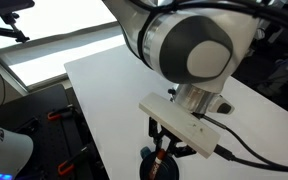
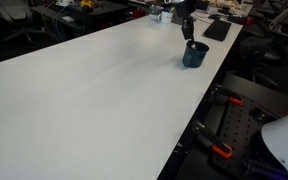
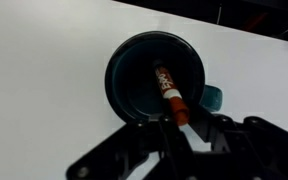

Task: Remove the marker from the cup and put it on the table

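Note:
The dark blue cup [image 3: 124,75] stands on the white table [image 3: 44,60], with a small nub [image 3: 212,97] at its rim. The red-orange marker [image 3: 169,92] leans inside the cup, and its upper end rises over the rim between my fingertips. My gripper [image 3: 181,126] sits right above the cup's near rim and looks shut on the marker's upper end. In both exterior views the gripper [image 1: 164,150] [image 2: 188,28] hangs just over the cup [image 1: 151,166] [image 2: 194,55]. A bit of red marker [image 1: 161,157] shows between the fingers.
The cup stands close to the table's edge [image 2: 216,75] near a far corner. A black flat pad [image 2: 216,30] and clutter lie beyond it. A black cable [image 1: 246,155] trails from the wrist. Orange clamps [image 2: 222,150] sit below the table edge.

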Action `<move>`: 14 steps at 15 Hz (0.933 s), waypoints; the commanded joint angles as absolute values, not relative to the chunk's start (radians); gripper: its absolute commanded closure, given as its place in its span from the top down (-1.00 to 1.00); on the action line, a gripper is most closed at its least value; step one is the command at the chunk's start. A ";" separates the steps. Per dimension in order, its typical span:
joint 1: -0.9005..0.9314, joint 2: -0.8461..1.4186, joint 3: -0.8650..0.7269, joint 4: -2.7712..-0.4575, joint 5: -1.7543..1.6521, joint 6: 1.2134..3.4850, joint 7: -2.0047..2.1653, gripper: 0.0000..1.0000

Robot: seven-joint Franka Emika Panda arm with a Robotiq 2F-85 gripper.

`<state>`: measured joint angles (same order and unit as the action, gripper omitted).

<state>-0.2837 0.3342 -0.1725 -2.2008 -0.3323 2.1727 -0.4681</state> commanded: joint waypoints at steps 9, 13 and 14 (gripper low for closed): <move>-0.249 0.272 -0.179 -2.023 -0.365 1.872 -0.452 -0.89; -0.239 0.265 -0.171 -1.994 -0.378 1.916 -0.449 -0.89; -0.236 0.267 -0.167 -1.986 -0.378 1.929 -0.451 -0.89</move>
